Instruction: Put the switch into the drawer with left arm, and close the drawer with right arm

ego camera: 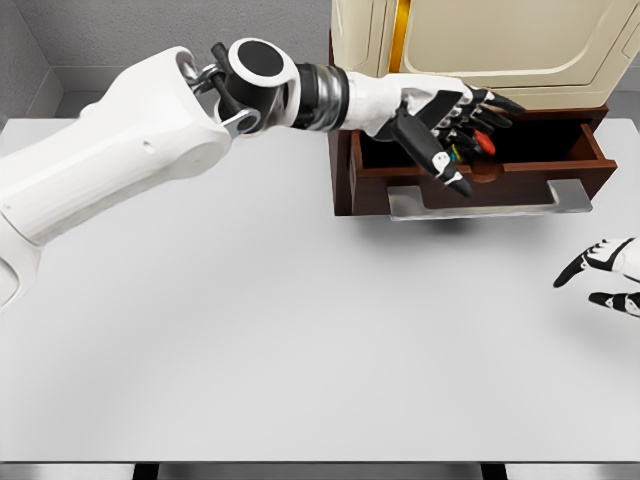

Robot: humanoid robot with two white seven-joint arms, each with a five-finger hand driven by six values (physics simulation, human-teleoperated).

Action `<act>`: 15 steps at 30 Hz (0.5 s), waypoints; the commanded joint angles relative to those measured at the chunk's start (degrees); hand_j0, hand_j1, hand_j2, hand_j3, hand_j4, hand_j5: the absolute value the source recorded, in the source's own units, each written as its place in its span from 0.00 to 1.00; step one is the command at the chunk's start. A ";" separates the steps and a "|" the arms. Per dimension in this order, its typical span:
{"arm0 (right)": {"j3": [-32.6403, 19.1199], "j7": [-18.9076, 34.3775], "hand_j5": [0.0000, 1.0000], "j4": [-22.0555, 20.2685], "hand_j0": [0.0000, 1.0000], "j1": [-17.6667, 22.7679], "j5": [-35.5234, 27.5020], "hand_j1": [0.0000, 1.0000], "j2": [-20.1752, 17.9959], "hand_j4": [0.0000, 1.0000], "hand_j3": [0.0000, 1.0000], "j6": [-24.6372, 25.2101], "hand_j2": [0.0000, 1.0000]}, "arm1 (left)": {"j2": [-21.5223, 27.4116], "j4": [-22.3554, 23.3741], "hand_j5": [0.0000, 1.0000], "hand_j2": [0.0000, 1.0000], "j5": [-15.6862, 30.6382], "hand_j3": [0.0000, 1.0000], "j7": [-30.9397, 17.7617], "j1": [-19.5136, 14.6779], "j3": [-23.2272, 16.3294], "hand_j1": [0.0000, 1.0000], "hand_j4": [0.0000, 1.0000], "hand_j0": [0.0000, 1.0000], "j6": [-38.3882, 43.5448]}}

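Observation:
My left arm reaches from the left across the table to the open dark-wood drawer (580,170). My left hand (462,135) hangs over the drawer's left half, palm towards me. Its fingers and thumb are spread open over the switch (484,143), a small dark device with a red end and coloured buttons, mostly hidden behind the fingers. The switch sits inside the drawer. My right hand (605,275) shows at the right edge, low over the table, fingers relaxed and holding nothing, in front of and below the drawer.
The drawer is pulled out towards me and has a flat silver handle (490,200) along its front. A cream cabinet (500,40) with a gold strip stands on top of the drawer unit. The white table (300,330) stretches in front.

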 commanded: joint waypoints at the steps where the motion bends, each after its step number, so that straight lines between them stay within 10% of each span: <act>1: 0.00 -0.02 0.60 -0.05 0.60 -0.09 -0.58 0.60 -0.03 0.60 0.60 0.16 0.60 | -0.06 -0.27 1.00 1.00 0.23 1.00 -0.09 0.00 0.53 1.00 1.00 1.00 -0.04; 8: 0.35 -0.02 0.60 -0.22 0.60 0.09 -0.58 0.60 -0.03 0.60 0.60 0.16 0.60 | -0.15 -1.41 1.00 1.00 0.23 1.00 -2.19 -0.53 0.79 1.00 1.00 1.00 -0.48; 15: 0.44 -0.02 0.60 -0.31 0.60 -0.26 -0.58 0.60 -0.03 0.60 0.60 0.16 0.60 | 10.83 -17.40 1.00 1.00 0.75 1.00 -3.87 -0.88 2.29 1.00 1.00 1.00 -1.71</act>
